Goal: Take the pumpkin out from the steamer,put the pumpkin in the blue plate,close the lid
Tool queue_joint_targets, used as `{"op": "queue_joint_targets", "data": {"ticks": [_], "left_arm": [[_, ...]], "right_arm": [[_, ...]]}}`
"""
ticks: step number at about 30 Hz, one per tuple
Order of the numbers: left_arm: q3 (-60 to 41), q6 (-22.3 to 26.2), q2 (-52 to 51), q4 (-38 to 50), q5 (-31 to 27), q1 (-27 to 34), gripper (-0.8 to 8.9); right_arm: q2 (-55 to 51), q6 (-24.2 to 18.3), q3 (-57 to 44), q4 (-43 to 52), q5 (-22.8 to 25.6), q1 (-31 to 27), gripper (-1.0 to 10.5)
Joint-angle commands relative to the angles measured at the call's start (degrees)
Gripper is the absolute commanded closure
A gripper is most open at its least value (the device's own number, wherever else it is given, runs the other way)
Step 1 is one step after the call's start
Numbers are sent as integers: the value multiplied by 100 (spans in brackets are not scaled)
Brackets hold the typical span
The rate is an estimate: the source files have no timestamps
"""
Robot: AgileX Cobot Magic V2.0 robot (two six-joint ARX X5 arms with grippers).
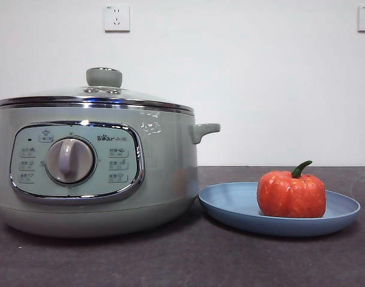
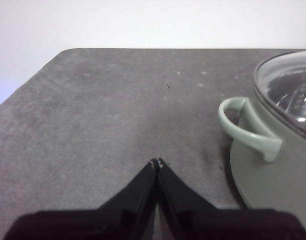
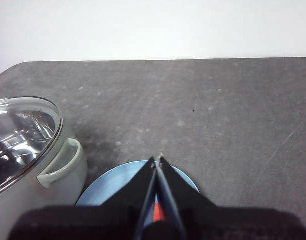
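Front: pumpkin point(image 1: 291, 193) sits on the blue plate point(image 1: 230, 206) just beside the steamer point(image 1: 164, 173), lid point(image 1: 98, 95) seated on the rim (task looks complete). Left wrist: left gripper point(image 2: 157, 162) pressed together, empty, over bare table beside the steamer. Right wrist: right gripper point(image 3: 157, 159) pressed together, empty, above the plate.

The steamer point(image 1: 95, 173) is standing on the table point(image 1: 182, 260) at the left of the front view, with the lid point(image 1: 95, 95) sitting on its rim. Just beside it on the right, the blue plate point(image 1: 230, 206) is lying flat, and the pumpkin point(image 1: 291, 192) is sitting upright on the plate's right half.
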Motion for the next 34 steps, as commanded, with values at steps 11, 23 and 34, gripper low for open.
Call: {"op": "queue_joint_targets", "data": {"ticks": [11,23,34], "left_arm": [[-590,-133,-151,22,-22,15,816],[-590,-127,-151,24,-17,15,816],[-590,-129,-151,24,-17,15,817]], "right_arm": [[-11,50,-15,13,-2,7,945],[-9,50,-15,-4,-2,7,945],[-9,50,-15,-4,-2,7,945]]}}
